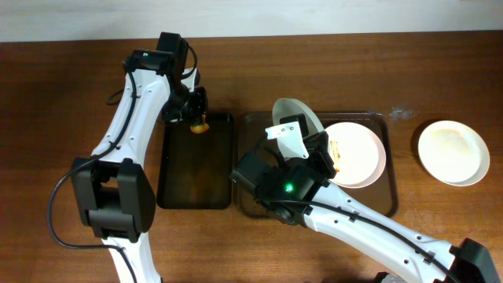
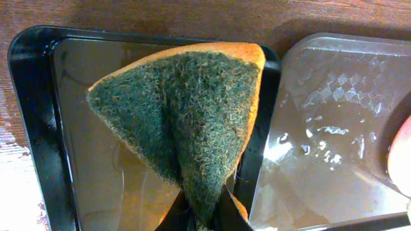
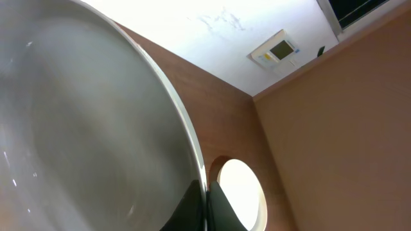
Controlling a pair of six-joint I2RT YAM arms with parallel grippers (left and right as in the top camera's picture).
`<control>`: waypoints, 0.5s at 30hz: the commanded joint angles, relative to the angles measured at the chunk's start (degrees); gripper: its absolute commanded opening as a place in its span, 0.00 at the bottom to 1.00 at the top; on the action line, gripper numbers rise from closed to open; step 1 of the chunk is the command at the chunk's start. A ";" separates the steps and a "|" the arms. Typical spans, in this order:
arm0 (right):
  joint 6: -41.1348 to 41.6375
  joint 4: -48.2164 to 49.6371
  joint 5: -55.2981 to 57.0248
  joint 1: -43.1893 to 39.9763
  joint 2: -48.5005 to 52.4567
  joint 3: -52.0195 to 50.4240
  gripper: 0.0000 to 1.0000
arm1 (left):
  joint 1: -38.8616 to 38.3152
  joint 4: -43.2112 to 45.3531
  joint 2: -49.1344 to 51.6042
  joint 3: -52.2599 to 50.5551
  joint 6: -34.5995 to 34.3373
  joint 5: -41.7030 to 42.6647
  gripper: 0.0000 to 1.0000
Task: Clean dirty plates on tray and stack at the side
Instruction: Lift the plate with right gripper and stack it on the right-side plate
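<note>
Aloft, tilted white plate (image 1: 295, 108) (glossy)

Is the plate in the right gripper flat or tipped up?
Tipped up. Overhead, the plate shows as a narrow oval over the tray, and the right gripper is shut on its rim.

The table (image 1: 71, 55) is reddish-brown wood with a fine grain. The narrow tray (image 1: 192, 169) is glossy black. The wide tray (image 1: 369, 200) is dark brown, and the left wrist view shows a faint diamond pattern on its floor. The sponge (image 2: 186, 109) has a fuzzy dark green face on an orange body. The plate on the tray (image 1: 360, 157) is white with orange-red streaks. The tilted plate (image 1: 297, 112) is pale grey-white, and the plate on the table (image 1: 453, 152) is plain white. The left arm (image 1: 130, 118) and right arm (image 1: 369, 232) are white with black joints.
</note>
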 commanded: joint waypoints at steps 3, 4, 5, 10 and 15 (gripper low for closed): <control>0.94 -0.07 -25.14 -5.84 -1.53 1.40 0.04 | 0.39 0.68 -0.61 -0.11 -0.55 0.87 0.00; 0.92 -0.13 -29.51 -8.24 -1.81 1.40 0.04 | 0.37 0.76 -0.61 -0.11 -0.55 0.85 0.00; 0.90 -0.22 -34.73 -12.20 -2.43 1.40 0.04 | 0.28 0.94 -0.61 -0.11 -0.55 0.85 0.00; -8.00 0.94 -56.43 -36.46 -7.43 1.40 0.04 | 0.24 1.31 -0.61 -0.11 -0.55 0.83 0.00; -14.62 3.89 -74.23 -73.29 -6.49 1.31 0.04 | 0.24 1.36 -0.61 -0.11 -0.55 0.83 0.00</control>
